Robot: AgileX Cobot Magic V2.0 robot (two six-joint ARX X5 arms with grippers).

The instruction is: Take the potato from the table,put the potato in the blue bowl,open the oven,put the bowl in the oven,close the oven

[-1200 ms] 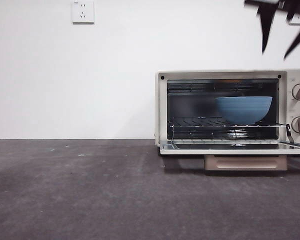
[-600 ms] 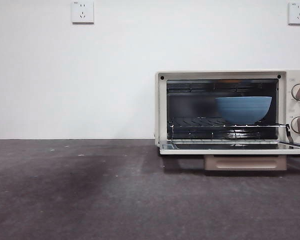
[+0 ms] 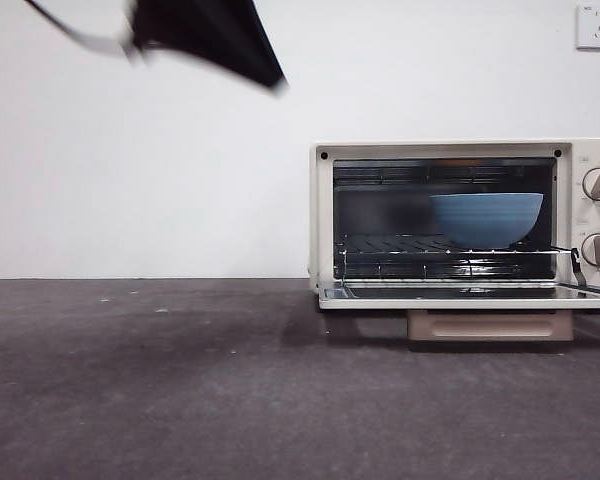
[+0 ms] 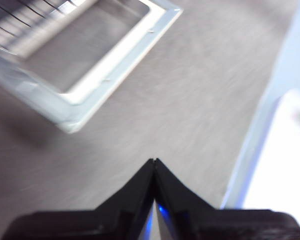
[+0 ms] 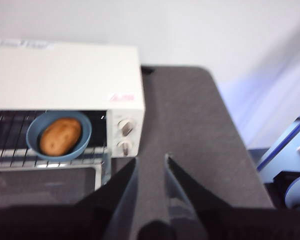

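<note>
Hiding the potato (image 5: 60, 136), front view, blue bowl (image 3: 486, 218)

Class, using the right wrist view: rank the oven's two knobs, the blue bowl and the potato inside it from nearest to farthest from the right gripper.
From the right gripper:
1. The two round knobs on the cream-white boxy oven, on its front panel, closest to the open jaws.
2. The round mid-blue bowl, on the wire rack.
3. The oval orange-brown potato, lying in that bowl; nearly tied with it.

A blurred black gripper (image 3: 215, 40), absent half a second ago, now enters the front view's upper left corner.
</note>
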